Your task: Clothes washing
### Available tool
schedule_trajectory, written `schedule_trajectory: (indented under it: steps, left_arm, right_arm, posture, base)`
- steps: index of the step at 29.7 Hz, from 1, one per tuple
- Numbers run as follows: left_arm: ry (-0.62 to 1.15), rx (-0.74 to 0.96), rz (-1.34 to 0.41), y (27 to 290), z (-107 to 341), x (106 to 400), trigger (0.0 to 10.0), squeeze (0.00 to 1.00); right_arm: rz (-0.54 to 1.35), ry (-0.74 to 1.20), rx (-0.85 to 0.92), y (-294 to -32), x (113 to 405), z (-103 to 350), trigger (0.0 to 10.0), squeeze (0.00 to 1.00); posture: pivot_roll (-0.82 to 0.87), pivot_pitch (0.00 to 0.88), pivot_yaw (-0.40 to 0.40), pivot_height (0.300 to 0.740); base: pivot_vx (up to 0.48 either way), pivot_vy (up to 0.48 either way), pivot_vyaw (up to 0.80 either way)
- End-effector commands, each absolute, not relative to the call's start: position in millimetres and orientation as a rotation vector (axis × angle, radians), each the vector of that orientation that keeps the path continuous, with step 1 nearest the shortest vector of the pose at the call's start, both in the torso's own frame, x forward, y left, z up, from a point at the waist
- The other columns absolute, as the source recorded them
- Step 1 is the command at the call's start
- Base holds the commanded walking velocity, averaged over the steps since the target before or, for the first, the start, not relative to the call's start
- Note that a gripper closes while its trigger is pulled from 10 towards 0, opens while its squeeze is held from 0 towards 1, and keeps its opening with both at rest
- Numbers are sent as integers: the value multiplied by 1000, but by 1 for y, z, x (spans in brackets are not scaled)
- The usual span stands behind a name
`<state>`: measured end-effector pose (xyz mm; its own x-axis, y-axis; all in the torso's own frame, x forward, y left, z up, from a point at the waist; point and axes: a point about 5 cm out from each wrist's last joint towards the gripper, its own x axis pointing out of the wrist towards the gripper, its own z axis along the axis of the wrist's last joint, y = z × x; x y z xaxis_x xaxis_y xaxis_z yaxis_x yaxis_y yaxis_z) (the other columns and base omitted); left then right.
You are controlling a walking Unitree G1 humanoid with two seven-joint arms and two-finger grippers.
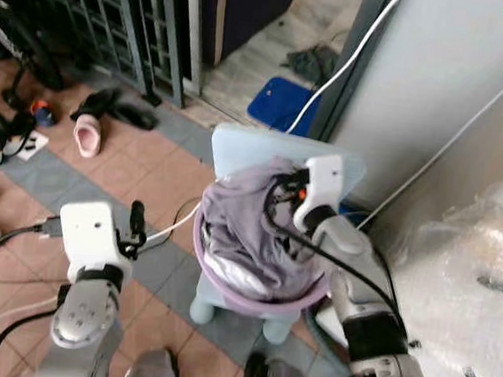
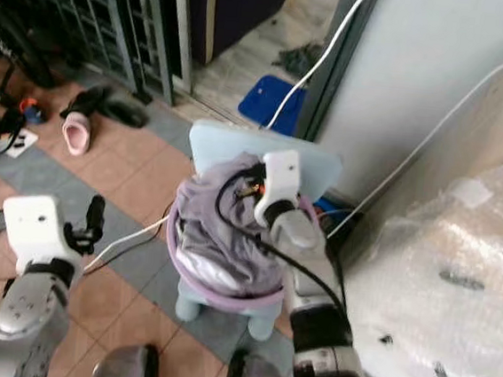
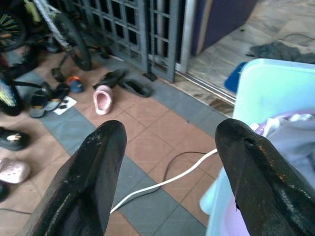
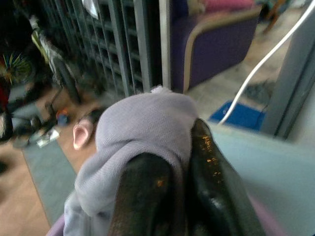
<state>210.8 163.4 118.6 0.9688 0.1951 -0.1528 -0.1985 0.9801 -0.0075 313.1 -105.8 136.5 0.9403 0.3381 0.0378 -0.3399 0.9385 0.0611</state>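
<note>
A purple basin (image 1: pixel 224 286) full of grey and white clothes (image 1: pixel 246 226) rests on a pale blue plastic chair (image 1: pixel 237 151). My right gripper (image 1: pixel 278 189) is at the top of the pile, shut on a grey garment (image 4: pixel 138 128) that bulges up between its fingers (image 4: pixel 206 162). My left gripper (image 1: pixel 137 222) hangs open to the left of the basin, over the tiled floor, with nothing between its fingers (image 3: pixel 93 177). The chair's edge and basin rim (image 3: pixel 221 216) show beside it in the left wrist view.
A white cable (image 1: pixel 172 227) runs across the floor under the left gripper. Shoes and a pink slipper (image 1: pixel 87 134) lie by a metal gate (image 1: pixel 152 18). A blue mat (image 1: pixel 282 102) sits behind the chair. A plastic-wrapped bulk (image 1: pixel 465 289) stands at the right.
</note>
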Motion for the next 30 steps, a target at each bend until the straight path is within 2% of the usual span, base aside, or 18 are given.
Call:
schedule_trajectory:
  steps: [1, 2, 3, 4, 5, 8, 27, 30]
  left_arm:
    - [150, -19, 193, 162, 117, 213, 10000, 0]
    - [145, -23, 186, 161, 117, 216, 10000, 0]
    - [137, -27, 176, 160, 117, 221, 10000, 0]
    - [134, -28, 171, 159, 118, 223, 10000, 0]
    - [132, -29, 169, 158, 118, 223, 10000, 0]
    - [130, -33, 153, 155, 117, 226, 10000, 0]
    - [106, -33, 155, 157, 115, 232, 10000, 0]
    - [105, -33, 153, 157, 115, 233, 10000, 0]
  right_arm:
    - [312, -116, 65, -114, 304, 156, 0, 0]
    - [306, -156, 40, -117, 297, 163, 0, 0]
    - [301, -209, -15, -119, 288, 173, 6667, 0]
    - [296, -218, -45, -120, 286, 176, 6667, 0]
    - [291, -220, -63, -121, 285, 177, 10000, 0]
    - [253, -229, -84, -125, 284, 184, 10000, 0]
    - [217, -290, -117, -122, 289, 205, 10000, 0]
    - [211, -293, -118, -122, 289, 205, 10000, 0]
  posture:
    - [52, 70, 7, 740]
    - [48, 68, 10, 740]
    - [29, 59, 20, 740]
    - [26, 57, 22, 740]
    - [26, 57, 22, 740]
    - [11, 47, 28, 740]
    - [8, 26, 37, 740]
    - [5, 26, 40, 740]
  base:
    - [0, 0, 0]
    - [0, 0, 0]
    - [0, 0, 0]
    - [0, 0, 0]
    - [0, 0, 0]
    - [0, 0, -442]
    - [0, -314, -762]
    - [0, -351, -215]
